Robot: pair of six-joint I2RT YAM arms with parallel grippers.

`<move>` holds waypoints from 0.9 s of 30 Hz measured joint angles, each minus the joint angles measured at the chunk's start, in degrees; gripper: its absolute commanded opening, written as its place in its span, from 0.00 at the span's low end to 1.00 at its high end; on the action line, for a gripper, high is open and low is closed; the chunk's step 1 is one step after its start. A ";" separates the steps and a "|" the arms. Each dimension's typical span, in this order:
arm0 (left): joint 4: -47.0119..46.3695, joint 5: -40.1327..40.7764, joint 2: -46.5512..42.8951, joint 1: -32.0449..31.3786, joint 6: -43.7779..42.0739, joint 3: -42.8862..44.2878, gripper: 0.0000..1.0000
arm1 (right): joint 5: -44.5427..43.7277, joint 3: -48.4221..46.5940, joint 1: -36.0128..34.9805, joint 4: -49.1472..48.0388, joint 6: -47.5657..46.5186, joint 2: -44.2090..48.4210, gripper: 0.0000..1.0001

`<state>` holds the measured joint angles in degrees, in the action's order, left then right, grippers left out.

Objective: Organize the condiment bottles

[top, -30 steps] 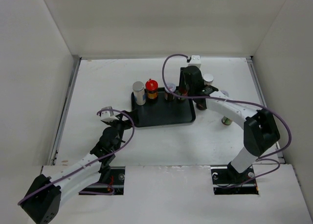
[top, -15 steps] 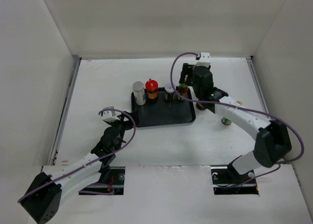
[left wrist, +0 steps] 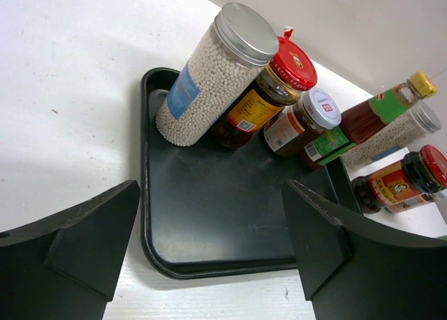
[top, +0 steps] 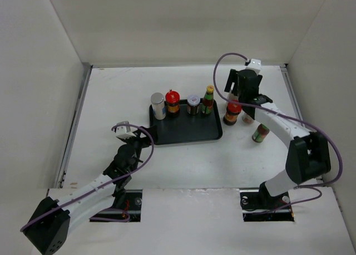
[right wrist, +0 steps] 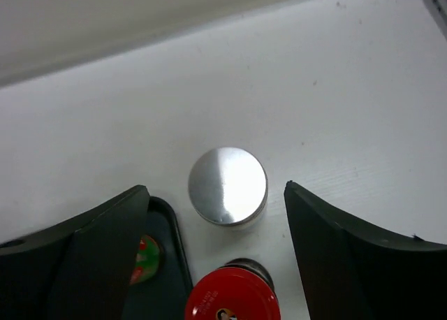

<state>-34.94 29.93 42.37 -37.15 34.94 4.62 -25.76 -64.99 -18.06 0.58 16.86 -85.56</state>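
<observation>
Four condiment bottles stand in a row at the back of the dark tray: a silver-lidded jar of white grains, a red-capped jar, a small white-capped jar and a slim yellow-capped bottle. Right of the tray stands another red-capped jar. My right gripper hangs open above a silver-lidded jar, holding nothing. At the tray's front left corner, my left gripper is open and empty.
A small bottle with a green label stands on the table right of the tray. The tray's front half is bare. White walls close the table in at the back and both sides.
The right gripper has opened, left the slim yellow-capped bottle standing in the tray, and moved right and back over the silver-lidded jar. The left arm has hardly moved.
</observation>
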 measured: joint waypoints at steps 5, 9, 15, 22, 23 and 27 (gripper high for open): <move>-0.04 0.02 -0.31 0.04 0.00 -0.04 0.84 | 0.63 -2.82 0.35 3.89 -1.62 -6.80 0.89; -0.04 0.02 -0.04 0.28 0.00 -0.04 0.84 | 0.94 -5.60 1.11 4.57 -1.97 -9.90 0.77; -0.04 0.04 -0.15 0.42 0.00 -0.07 0.83 | 0.76 -8.81 1.64 4.24 -2.12 -13.53 0.66; -0.04 0.04 -0.04 0.57 0.02 -0.07 0.83 | 1.01 -9.14 1.64 5.62 -1.44 -13.99 0.80; -0.07 0.04 0.11 0.63 0.02 -0.07 0.83 | 1.07 -9.14 1.64 5.81 -1.33 -13.99 0.77; -0.04 0.07 0.11 0.76 0.00 -0.07 0.83 | 1.46 -9.09 1.64 6.10 -0.57 -13.99 0.54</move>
<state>-34.98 30.00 42.48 -36.38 34.94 4.56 -24.29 -74.08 -16.43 6.68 16.29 -99.55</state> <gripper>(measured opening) 0.836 0.644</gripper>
